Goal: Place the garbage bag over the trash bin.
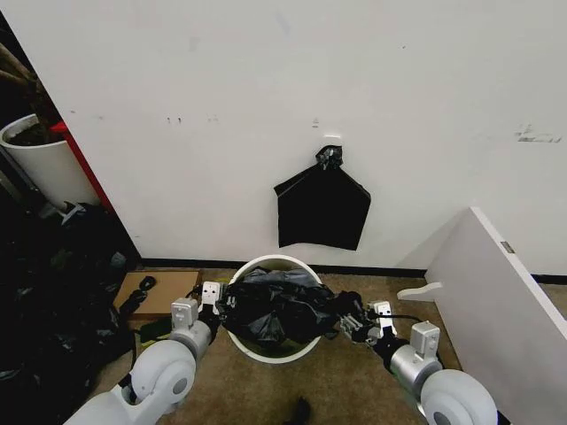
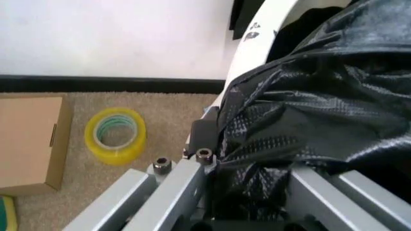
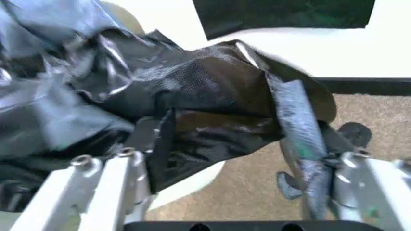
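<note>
Low in the head view, the two arms are seen reaching forward from the bottom corners of the frame. The left gripper (image 1: 215, 305) is found at lower centre-left, at the left side of the trash bin (image 1: 257, 351), and its fingers are clamped on the edge of the garbage bag (image 1: 276, 308). In the left wrist view the crinkled garbage bag (image 2: 308, 115) is seen pinched between the grey fingers (image 2: 192, 175), with the white wall of the trash bin (image 2: 257, 33) just behind it. The right gripper (image 1: 353, 320) is placed at lower centre-right, at the right side of the bin, and it is opening at the bag. In the right wrist view a fold of the bag (image 3: 192, 101) is seen between the metal fingers (image 3: 132, 173)

The bag is spread loosely across the open top of the bin, between both grippers, with the white rim still visible in front and behind. A roll of yellow tape (image 2: 115, 134) and a cardboard box (image 2: 29, 139) are lying on the carpet beside the bin. Further back, a flat black bag (image 1: 322, 208) is hung on the white wall (image 1: 266, 106), in the centre of the frame
</note>
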